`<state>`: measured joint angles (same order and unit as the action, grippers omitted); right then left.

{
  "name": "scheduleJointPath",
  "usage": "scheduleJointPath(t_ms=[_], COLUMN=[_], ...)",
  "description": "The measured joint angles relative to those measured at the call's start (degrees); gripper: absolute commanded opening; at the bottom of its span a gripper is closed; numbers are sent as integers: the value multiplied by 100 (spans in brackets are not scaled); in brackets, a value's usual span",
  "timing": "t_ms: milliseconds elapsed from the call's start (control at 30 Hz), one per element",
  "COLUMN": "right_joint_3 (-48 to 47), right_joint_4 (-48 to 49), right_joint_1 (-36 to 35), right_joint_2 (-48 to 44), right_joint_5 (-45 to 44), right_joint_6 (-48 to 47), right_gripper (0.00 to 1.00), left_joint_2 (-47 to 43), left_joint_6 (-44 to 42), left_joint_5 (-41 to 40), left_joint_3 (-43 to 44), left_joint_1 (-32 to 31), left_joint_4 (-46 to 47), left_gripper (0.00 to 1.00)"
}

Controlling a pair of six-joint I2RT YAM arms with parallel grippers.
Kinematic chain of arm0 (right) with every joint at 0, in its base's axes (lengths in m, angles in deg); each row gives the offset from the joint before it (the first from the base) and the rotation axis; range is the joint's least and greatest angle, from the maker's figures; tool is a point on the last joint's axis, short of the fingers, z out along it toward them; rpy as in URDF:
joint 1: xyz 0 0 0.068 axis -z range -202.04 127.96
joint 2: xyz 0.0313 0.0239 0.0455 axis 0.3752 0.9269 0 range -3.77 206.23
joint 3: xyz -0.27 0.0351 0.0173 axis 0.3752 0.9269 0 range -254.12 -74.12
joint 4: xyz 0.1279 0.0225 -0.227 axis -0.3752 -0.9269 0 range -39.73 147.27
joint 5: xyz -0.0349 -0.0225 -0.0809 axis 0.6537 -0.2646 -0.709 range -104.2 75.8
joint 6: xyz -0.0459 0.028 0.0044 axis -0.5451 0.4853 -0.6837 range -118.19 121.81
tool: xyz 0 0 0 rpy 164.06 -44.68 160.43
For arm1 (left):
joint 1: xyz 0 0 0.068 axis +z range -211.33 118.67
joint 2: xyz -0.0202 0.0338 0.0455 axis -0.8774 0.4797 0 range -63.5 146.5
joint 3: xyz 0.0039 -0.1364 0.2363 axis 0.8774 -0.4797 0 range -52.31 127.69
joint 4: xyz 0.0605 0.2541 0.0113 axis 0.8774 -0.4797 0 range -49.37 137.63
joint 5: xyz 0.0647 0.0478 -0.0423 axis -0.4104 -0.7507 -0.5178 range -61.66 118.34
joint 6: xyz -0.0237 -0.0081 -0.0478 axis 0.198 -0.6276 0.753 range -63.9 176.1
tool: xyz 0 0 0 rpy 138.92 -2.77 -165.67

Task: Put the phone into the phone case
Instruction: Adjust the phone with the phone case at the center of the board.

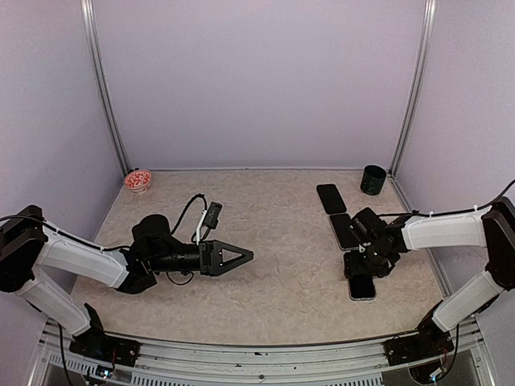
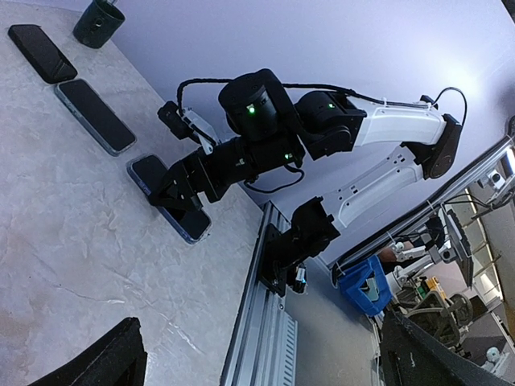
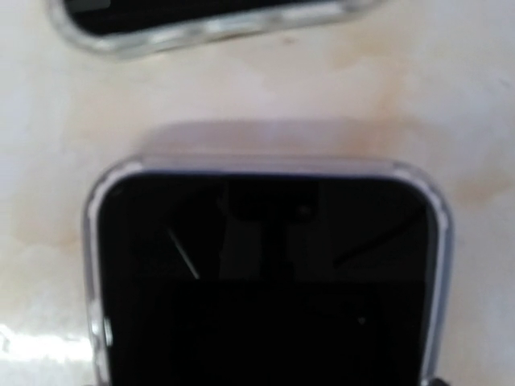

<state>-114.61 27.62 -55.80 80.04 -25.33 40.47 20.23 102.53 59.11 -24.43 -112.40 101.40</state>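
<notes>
Right gripper [image 1: 361,266] sits over the nearest phone [image 1: 363,288], close to the table [image 1: 282,310] right edge; its grip cannot be determined. Left gripper [image 1: 244,256] is spread wide at mid-table, with bare surface around it.

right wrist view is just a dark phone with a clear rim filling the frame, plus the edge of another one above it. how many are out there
observer: Three dark slabs lie in a row on the right side of the table: the near phone, a middle one and a far black one.
operator: where's my arm on that row
observer: The right gripper sits over the far end of the near phone.
operator: left arm in the way
observer: No. The left gripper is mid-table with its fingers open and empty, well clear of the row.
</notes>
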Motion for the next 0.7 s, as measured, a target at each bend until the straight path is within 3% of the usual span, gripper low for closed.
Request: scheduleJointPath(t_ms=[233,433,700], right_joint_3=[-149,-162,-511], right_joint_4=[-59,-107,-435], right_joint_1=[-2,-4,-11], right_joint_2=[116,118,-190], right_joint_5=[26,-31,-240], right_joint_6=[-616,-850,-1003], right_gripper=[77,99,100], left_joint_2=[0,-9,-455], left_joint_6=[26,24,-68], left_joint_5=[0,-42,-293], left_joint_3=[0,-28,-57], left_joint_1=[0,0,59], left_joint_4=[24,22,-468], left_gripper=[99,99,99])
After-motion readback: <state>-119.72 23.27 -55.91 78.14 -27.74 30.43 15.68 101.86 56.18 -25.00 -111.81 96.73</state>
